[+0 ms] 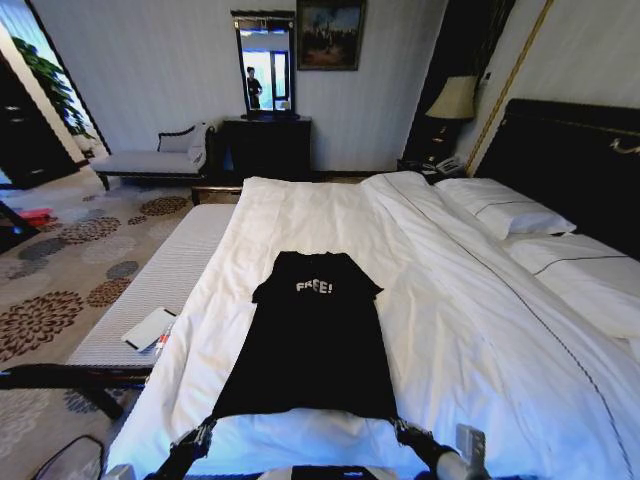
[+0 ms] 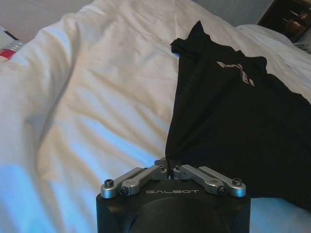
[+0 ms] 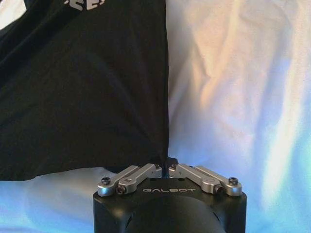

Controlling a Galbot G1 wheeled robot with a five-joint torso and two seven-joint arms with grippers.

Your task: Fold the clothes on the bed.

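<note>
A pale upholstered chaise bench [image 1: 152, 160] is standing against the far wall, beside a dark wooden dresser [image 1: 265, 146] that is being topped by a tall framed mirror [image 1: 266, 66]. A dark framed painting [image 1: 329, 34] is hanging just beside the mirror. A cream-shaded table lamp [image 1: 454, 100] is standing near the headboard. The floor is being covered by a floral patterned carpet [image 1: 70, 250].

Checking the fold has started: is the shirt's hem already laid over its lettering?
No, the shirt lies flat and spread on the bed, its white lettering uncovered and the hem at the near edge.
</note>
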